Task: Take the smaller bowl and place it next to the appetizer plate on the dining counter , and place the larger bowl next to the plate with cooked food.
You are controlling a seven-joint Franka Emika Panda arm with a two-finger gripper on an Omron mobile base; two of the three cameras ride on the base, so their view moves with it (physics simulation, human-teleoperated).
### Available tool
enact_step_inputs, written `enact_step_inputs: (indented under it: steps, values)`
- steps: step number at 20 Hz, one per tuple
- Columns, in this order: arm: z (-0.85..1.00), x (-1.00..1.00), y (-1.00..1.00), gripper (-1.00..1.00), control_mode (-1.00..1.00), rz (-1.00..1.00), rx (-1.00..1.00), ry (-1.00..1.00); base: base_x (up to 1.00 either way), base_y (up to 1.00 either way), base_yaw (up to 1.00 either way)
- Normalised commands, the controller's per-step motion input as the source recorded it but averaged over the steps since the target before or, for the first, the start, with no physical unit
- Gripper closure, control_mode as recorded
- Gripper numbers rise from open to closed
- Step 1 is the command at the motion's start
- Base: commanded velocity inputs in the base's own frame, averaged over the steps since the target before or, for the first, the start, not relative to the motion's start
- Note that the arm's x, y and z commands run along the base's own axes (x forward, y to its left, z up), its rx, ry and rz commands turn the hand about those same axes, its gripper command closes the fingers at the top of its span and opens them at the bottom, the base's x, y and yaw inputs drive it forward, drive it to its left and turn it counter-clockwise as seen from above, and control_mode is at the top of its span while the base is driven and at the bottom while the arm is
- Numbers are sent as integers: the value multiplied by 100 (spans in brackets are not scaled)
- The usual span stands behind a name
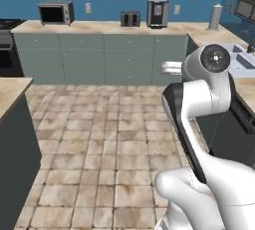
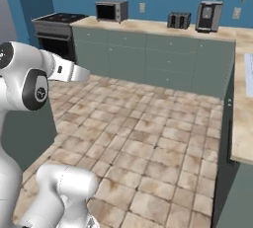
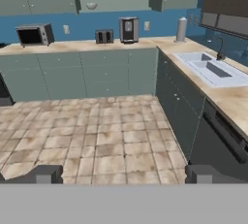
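Gripper (image 3: 124, 173) jaws spread fully apart, holding nothing, aimed across the tiled floor (image 3: 92, 136) toward the back counter (image 3: 82, 47). A bowl is visible on the shelf above the back counter, but no plates are locatable here; both placements apparently remain undone.

No readable text anywhere

The microwave (image 1: 56, 12), toaster (image 1: 130, 19) and coffee machine (image 1: 157, 13) on the back counter (image 1: 99, 27) carry no legible label, brand or number; the wall outlets (image 1: 88, 8) are likewise unmarked.
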Motion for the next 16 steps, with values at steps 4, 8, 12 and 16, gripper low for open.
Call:
enact_step_inputs:
  steps: [4, 8, 12, 16]
  values:
    - [0, 0, 0, -100, 100, 0, 0, 0, 100, -41, 3]
    - [0, 0, 0, -100, 100, 0, 0, 0, 100, -41, 1]
    - [0, 0, 0, -100, 100, 0, 0, 0, 100, -46, 2]
    - [0, 0, 0, -100, 100, 0, 0, 0, 100, -40, 0]
